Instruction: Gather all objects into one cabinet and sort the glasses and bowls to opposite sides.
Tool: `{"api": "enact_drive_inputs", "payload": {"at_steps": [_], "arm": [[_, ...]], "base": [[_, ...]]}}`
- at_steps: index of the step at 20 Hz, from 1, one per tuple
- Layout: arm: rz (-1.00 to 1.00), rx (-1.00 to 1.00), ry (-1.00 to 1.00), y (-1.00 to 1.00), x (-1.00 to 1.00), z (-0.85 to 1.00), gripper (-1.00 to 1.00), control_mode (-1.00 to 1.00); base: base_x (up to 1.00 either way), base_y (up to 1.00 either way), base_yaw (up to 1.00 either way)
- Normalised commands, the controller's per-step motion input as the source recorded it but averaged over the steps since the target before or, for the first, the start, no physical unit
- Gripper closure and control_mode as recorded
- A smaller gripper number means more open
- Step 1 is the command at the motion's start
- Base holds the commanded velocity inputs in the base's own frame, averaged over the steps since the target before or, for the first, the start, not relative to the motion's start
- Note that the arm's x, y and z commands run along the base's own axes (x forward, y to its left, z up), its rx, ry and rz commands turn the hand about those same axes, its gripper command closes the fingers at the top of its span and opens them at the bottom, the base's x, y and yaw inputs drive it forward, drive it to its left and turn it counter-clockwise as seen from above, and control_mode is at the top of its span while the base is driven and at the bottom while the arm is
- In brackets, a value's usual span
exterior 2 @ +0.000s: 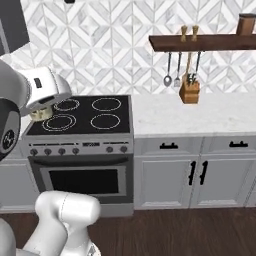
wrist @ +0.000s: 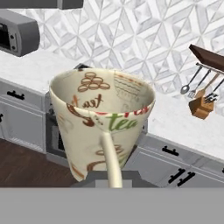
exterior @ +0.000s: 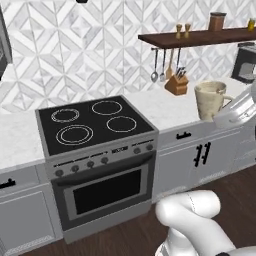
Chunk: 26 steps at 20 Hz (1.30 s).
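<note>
Glossy white arm (exterior: 192,212) of rounded, bulbous segments, with a dark grey joint cap (exterior 2: 6,132).

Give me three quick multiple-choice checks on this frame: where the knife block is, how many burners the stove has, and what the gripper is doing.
1. Where does the knife block stand?
A. On the counter under the wooden shelf
B. On the stove top
C. On the floor

2. How many burner rings does the stove show?
A. Two
B. Four
C. Six

3. What is the state of the gripper?
A. Open, empty
B. Shut on the mug
C. Shut on a spoon

Answers:
1 A: the block sits on the white counter below the wooden shelf, beside the hanging utensils.
2 B: four rings are marked on the black top.
3 B: the hand view shows the beige mug held at its handle, lifted clear of the counter.
</note>
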Motion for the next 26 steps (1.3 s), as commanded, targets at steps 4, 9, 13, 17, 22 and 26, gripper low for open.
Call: {"api": "enact_drive_inputs", "payload": {"at_steps": [4, 9, 13, 17, 22, 26], "arm": [[0.00, 0.00, 0.00, 0.00, 0.00, 0.00, 1.00, 1.00], [0.00, 0.00, 0.00, 0.00, 0.00, 0.00, 1.00, 1.00], [0.00, 0.00, 0.00, 0.00, 0.00, 0.00, 1.00, 1.00], [0.00, 0.00, 0.00, 0.00, 0.00, 0.00, 1.00, 1.00], [0.00, 0.00, 0.00, 0.00, 0.00, 0.00, 1.00, 1.00], [0.00, 0.00, 0.00, 0.00, 0.00, 0.00, 1.00, 1.00]], "base": [[-1.00, 0.45, 0.00], [-0.82, 0.96, 0.00], [-0.80, 1.00, 0.00], [-0.55, 1.00, 0.00], [0.08, 1.00, 0.00], [0.35, 1.00, 0.00]]}}
